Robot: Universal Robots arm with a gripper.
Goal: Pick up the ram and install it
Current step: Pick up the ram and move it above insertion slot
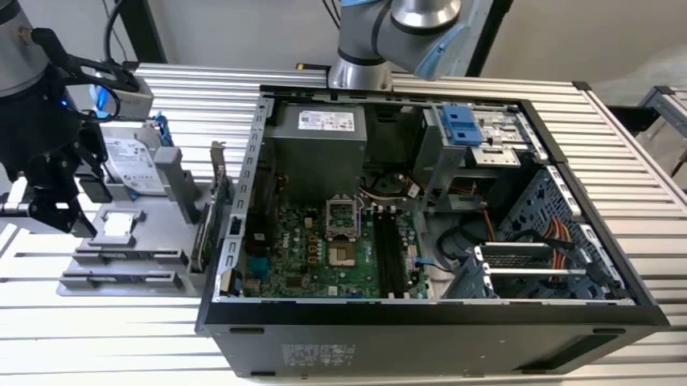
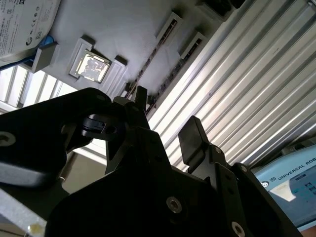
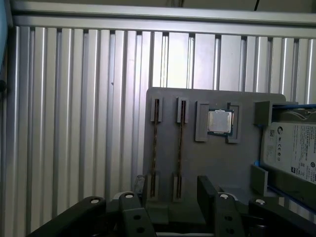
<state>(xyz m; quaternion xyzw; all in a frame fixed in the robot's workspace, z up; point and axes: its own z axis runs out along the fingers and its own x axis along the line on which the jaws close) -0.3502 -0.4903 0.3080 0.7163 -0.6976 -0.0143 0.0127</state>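
Note:
Two ram sticks stand on edge in slots of a grey holder plate (image 3: 197, 163). In the first wrist view one ram stick (image 3: 155, 148) lies beside the other ram stick (image 3: 180, 148). The second wrist view shows them as thin dark lines (image 2: 153, 57) on the plate. My gripper (image 3: 173, 190) hovers above the near ends of the sticks, open, with nothing between its black fingers (image 2: 191, 138). In the exterior view the gripper (image 1: 64, 213) hangs over the plate at that view's left, apart from the open computer case (image 1: 429, 314).
On the same plate sit a processor chip (image 3: 219, 122) and a silver hard drive (image 3: 291, 153) with blue rails. An upright card with a metal bracket (image 1: 215, 205) stands between plate and case. Inside the case the motherboard (image 1: 322, 257) has long black slots (image 1: 388, 253). A ribbed metal table (image 1: 633, 145) lies under everything.

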